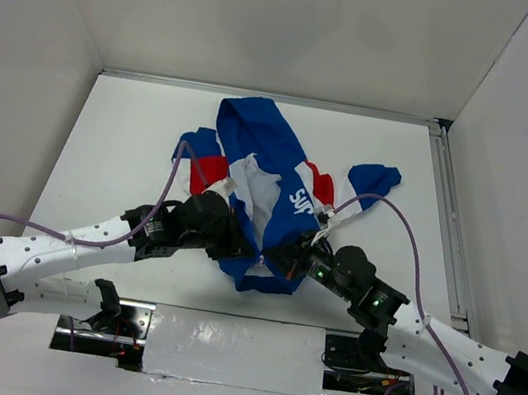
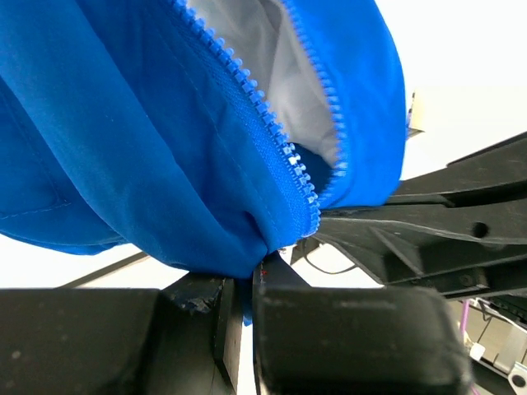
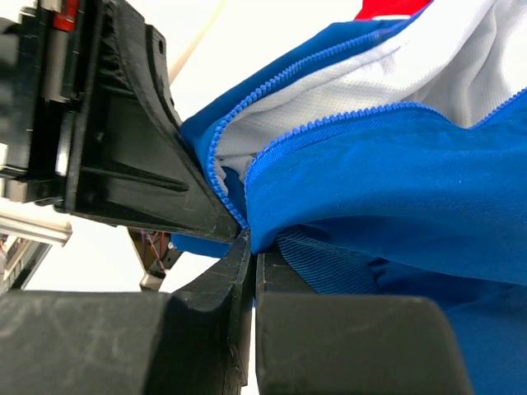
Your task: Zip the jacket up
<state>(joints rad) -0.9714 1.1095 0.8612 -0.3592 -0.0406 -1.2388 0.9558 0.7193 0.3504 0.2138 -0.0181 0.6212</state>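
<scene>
The blue jacket (image 1: 266,173) with red and white panels lies in the middle of the table, front open and white lining showing. Both grippers meet at its near hem. My left gripper (image 1: 247,252) is shut on the hem of the jacket's left front panel (image 2: 165,164), just beside the bottom of the zipper teeth (image 2: 272,136). My right gripper (image 1: 279,258) is shut on the hem of the right front panel (image 3: 387,189), beside the other row of teeth (image 3: 226,193). The two zipper rows stand apart above the hem. The slider is not visible.
The white table (image 1: 119,153) has raised walls all round and a metal rail (image 1: 451,229) along the right side. Purple cables (image 1: 396,225) loop over each arm. The arm bases (image 1: 229,344) sit at the near edge.
</scene>
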